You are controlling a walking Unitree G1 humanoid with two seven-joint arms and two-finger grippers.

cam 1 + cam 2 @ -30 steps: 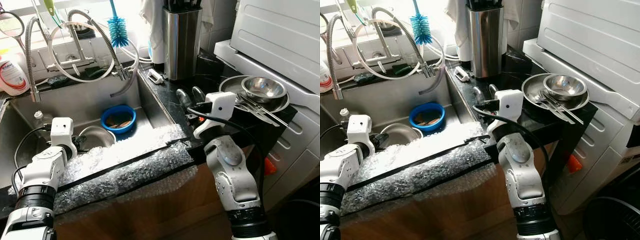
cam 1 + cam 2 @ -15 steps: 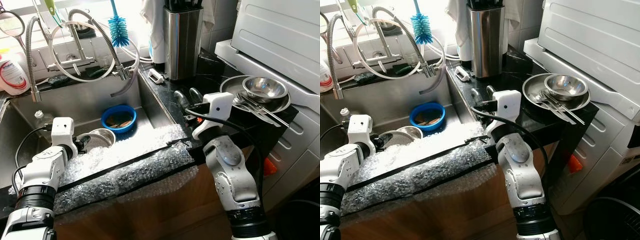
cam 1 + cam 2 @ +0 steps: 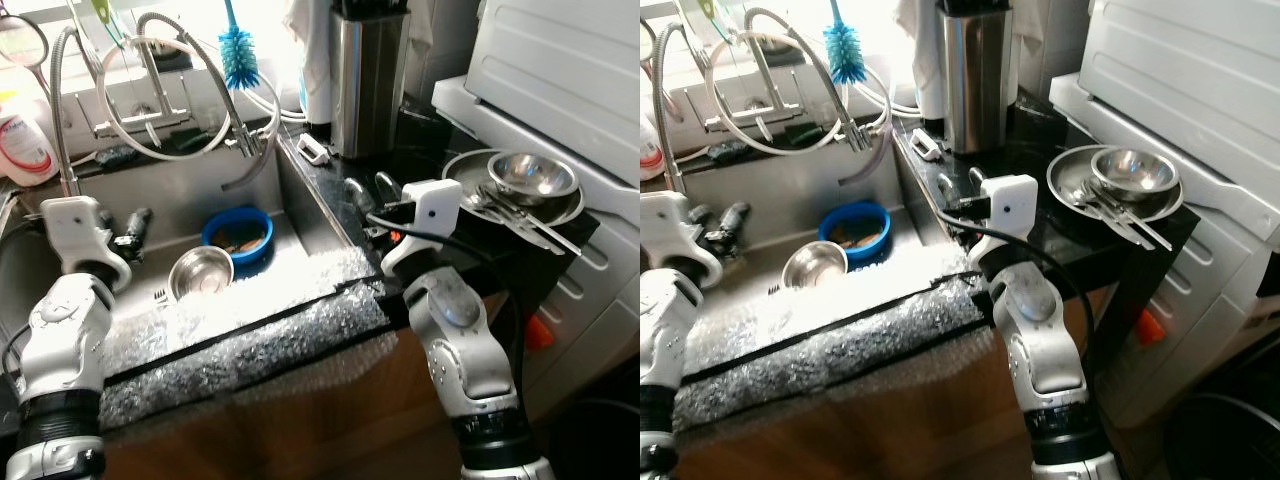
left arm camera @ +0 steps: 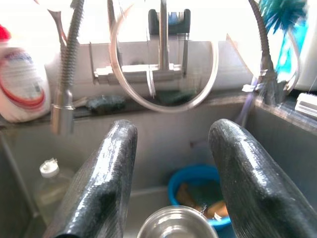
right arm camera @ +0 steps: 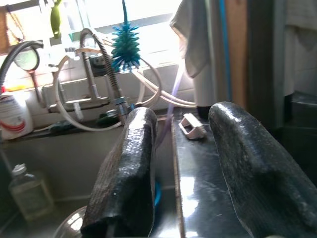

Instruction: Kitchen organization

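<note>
- My left claw (image 3: 130, 232) hung open and empty above the sink (image 3: 60, 270), the steel bowl (image 3: 201, 272) just to its right.
- My right claw (image 3: 367, 196), also spread empty, hovered over the dark surface (image 3: 420, 160).
- I judged a careless descent could knock the bowl into the blue bowl (image 3: 240, 233).

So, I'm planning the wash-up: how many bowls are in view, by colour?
Steel bowls: 2, one in the sink, one on the plate at right
Blue bowls: 1, in the sink
Total: 3
</note>
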